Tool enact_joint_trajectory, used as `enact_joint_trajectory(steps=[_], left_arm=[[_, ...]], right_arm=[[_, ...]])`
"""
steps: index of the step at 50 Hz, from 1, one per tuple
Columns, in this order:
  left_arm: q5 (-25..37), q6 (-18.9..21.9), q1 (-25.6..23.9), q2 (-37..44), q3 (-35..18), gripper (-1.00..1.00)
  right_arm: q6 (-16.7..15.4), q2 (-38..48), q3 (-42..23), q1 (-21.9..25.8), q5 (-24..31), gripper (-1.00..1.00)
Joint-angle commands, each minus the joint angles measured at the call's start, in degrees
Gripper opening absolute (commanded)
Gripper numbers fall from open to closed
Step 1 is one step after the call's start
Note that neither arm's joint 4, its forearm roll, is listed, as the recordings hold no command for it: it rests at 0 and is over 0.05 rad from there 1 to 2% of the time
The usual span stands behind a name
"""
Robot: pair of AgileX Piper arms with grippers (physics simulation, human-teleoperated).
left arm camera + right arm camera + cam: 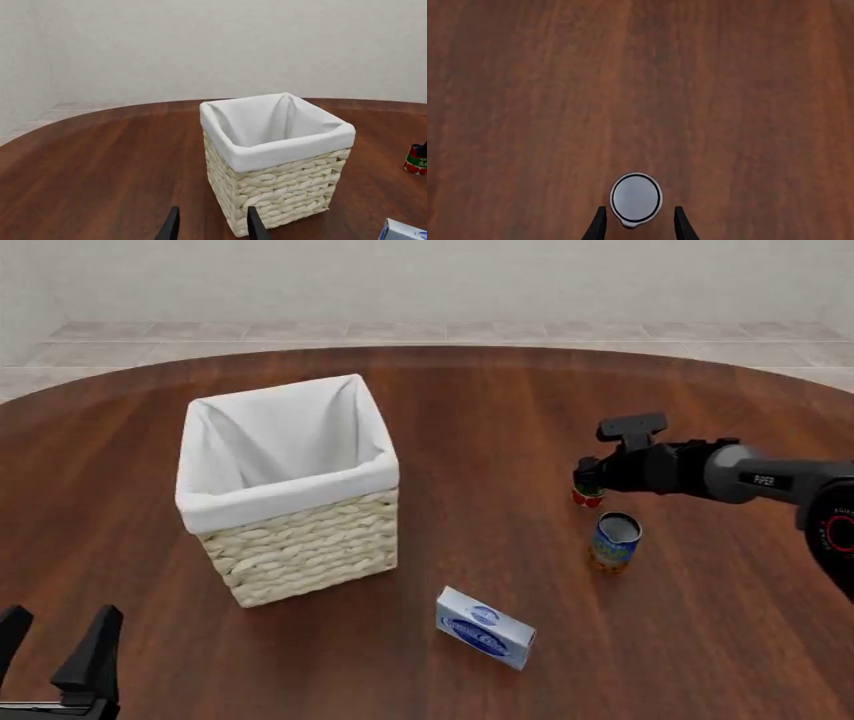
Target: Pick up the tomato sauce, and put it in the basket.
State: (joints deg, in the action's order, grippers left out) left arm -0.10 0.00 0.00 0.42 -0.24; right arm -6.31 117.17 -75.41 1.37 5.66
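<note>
My right end effector (589,483) hangs over the right half of the counter (534,420), pointing straight down at the tomato sauce (636,198). From my right wrist I look onto the can's silvery top, which sits between the two dark fingertips (599,225); they stand on either side of it with a sliver of wood showing at each side, so the fingers are spread a little wider than the can and are not pressing on it. In the front view only the red lower part of the tomato sauce (587,498) shows beneath the end effector, standing upright on the wood.

Just beside it, toward the near edge, stands the blue can (615,541) with a yellow label, upright and apart from the red one. Farther toward the near edge and closer to the middle lies the blue-and-white carton (486,628), flat on its side and turned at an angle.

The basket (300,540) stands on the left half of the counter, well apart from the cans, its white liner (287,498) folded over the rim and nothing visible inside. My left wrist camera looks at the basket (280,187) from close by.

My left end effector (54,648) sits at the near left corner of the counter, fingers parted with a clear gap between them and nothing in it.
</note>
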Motion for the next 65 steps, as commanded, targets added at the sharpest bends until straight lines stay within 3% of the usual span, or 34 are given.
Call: enact_joint_trajectory(steps=[1, 45, 46, 48, 65], left_arm=[[0.00, 0.00, 0.00, 0.00, 0.00, 1.00], [0.00, 0.00, 0.00, 0.00, 0.00, 1.00], [0.00, 0.00, 0.00, 0.00, 0.00, 1.00], [0.00, 0.00, 0.00, 0.00, 0.00, 1.00], [0.00, 0.00, 0.00, 0.00, 0.00, 1.00]], right_arm=[[0.23, 1.82, -1.30, 0.00, -0.12, 1.00], [1.21, 5.26, -2.17, 0.72, -1.50, 1.00], [1.25, 5.17, -2.17, 0.86, -1.51, -1.00], [0.12, 4.83, -1.99, 0.92, -1.54, -1.00], [-0.31, 1.92, -2.55, 1.48, -0.39, -1.00]])
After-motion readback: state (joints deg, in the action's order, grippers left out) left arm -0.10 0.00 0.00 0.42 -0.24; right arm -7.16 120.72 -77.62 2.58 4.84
